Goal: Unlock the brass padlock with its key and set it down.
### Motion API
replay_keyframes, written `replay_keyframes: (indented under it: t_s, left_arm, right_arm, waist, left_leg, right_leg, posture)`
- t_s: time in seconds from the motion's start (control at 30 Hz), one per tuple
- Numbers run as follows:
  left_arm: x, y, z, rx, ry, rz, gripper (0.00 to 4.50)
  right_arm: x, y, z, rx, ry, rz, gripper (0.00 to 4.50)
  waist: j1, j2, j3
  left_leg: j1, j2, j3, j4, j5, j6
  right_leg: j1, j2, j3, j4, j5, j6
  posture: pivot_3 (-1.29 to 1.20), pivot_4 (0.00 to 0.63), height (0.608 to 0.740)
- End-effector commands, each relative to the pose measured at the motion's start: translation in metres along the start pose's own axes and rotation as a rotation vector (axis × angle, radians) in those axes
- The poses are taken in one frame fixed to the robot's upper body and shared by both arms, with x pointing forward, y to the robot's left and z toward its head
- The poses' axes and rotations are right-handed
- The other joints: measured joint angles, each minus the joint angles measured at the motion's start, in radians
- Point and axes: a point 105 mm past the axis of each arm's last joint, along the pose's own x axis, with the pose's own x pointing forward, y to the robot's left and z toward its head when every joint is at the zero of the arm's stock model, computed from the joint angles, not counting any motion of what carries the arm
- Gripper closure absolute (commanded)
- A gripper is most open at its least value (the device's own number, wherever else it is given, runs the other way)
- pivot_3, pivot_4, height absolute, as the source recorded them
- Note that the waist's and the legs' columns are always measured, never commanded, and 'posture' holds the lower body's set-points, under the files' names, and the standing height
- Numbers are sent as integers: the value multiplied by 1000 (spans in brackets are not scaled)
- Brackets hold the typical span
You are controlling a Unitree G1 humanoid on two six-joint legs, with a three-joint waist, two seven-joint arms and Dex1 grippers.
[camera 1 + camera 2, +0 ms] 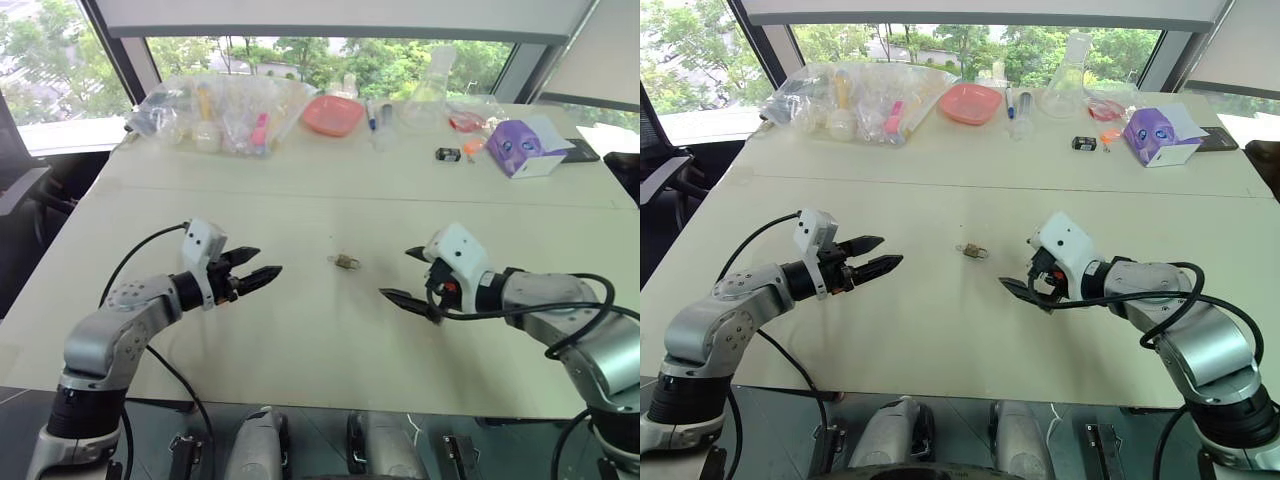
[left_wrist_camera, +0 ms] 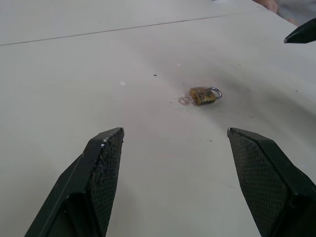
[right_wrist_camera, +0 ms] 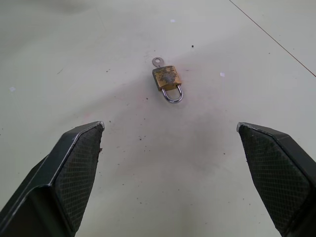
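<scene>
Brass padlock (image 3: 167, 79) lying flat on the pale surface (image 1: 300, 330), between the two sets of fingers and touching neither. Its silvery shackle (image 3: 172, 95) is appearing seated in the body, pointing toward the right gripper (image 1: 407, 273). The key (image 3: 157, 62) is showing as a small ring-shaped head at the end of the padlock opposite the shackle, touching the brass body; whether its blade is sitting in the keyway cannot be told.

Left gripper (image 1: 257, 262) is hovering above the surface with its two black fingers (image 2: 98, 173) standing wide apart and holding nothing; the padlock is lying ahead of the tips, slightly nearer the line of one finger than the other.

Right gripper is likewise hovering with its fingers (image 3: 74, 173) spread wide and empty; the padlock is lying ahead of them, roughly midway across the gap between the tips. One right fingertip is also showing in a corner of the left wrist view, beyond the padlock.

Well beyond both sets of fingers, along the far edge of the surface, are lying clear plastic bags (image 1: 225, 110), a red dish (image 1: 333, 115), a glass flask (image 1: 1070, 65), a purple-and-white box (image 1: 525, 148) and a small black object (image 1: 448, 154).
</scene>
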Motion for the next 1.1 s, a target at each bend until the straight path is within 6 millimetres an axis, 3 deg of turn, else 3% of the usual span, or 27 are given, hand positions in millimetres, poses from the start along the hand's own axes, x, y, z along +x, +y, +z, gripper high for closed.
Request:
replay_keyframes:
  t_s: [0.03,0.7,0.83,0.97,1.1]
  left_arm:
    - [-2,-6,14,42,-37,-26,1052]
    - [2,3,12,97,4,-3,1052]
    - [-5,10,21,164,73,-89,1052]
    - [-17,6,38,218,126,-200,1052]
    - [-22,8,42,267,168,-219,1052]
  right_arm:
    - [-4,-3,9,-40,-27,-16,0]
    - [3,-7,12,-37,-34,-13,0]
    - [35,-10,31,-7,-67,81,0]
    - [62,-10,30,-52,3,167,0]
    - [80,-12,24,-74,65,214,0]
  waist:
    - [0,0,0]
    - [0,0,0]
    - [-18,0,0]
    - [-20,0,0]
    - [-18,0,1]
  left_leg:
    - [0,0,0,0,0,0]
    - [0,0,0,0,0,0]
    - [0,0,1,0,1,-1]
    - [0,1,1,-1,1,-1]
    - [-2,0,2,-1,3,-6]
  right_leg:
    - [0,0,0,0,0,0]
    - [0,0,0,0,0,0]
    - [-1,1,0,1,1,-1]
    - [-1,1,0,1,0,-1]
    - [-3,1,0,0,0,-1]
  posture:
    - [0,150,733]
    - [0,150,733]
    - [0,150,733]
    - [0,150,733]
    - [0,150,733]
